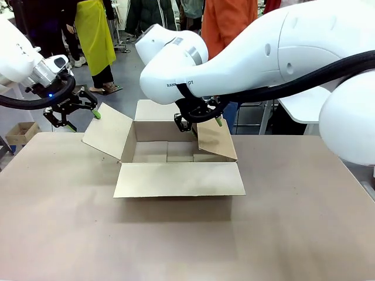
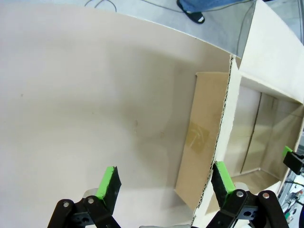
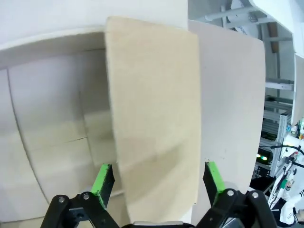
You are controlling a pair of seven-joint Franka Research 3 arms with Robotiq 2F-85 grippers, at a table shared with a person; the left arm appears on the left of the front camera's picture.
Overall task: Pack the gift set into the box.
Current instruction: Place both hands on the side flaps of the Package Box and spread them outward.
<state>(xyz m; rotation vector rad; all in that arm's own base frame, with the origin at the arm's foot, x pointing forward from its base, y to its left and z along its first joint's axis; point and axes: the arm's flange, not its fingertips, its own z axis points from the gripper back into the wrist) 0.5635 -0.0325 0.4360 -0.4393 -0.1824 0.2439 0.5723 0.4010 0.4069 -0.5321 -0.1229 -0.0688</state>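
The right gripper [image 1: 198, 122] hangs over the right side of the box [image 1: 158, 132] with its jaws apart. In its wrist view the green pads [image 3: 103, 181] straddle the box's right flap [image 3: 154, 118], which rises between them; whether either pad touches the cardboard I cannot tell. That flap [image 1: 215, 139] leans up and slightly inward over the opening. The left gripper [image 1: 84, 120] is also spread wide, held just outside the box's left flap [image 1: 108, 132], which slants up and outward. From the left wrist the flap's corrugated edge [image 2: 219, 137] runs between the fingers, close beside one pad [image 2: 222, 176] and well apart from the other. The box stands open in the middle of the table [image 1: 58, 222], between the two grippers. Its front flap [image 1: 179, 178] is folded down flat toward the camera, its far flap [image 1: 153, 109] is upright, and its bare cardboard floor is in view.
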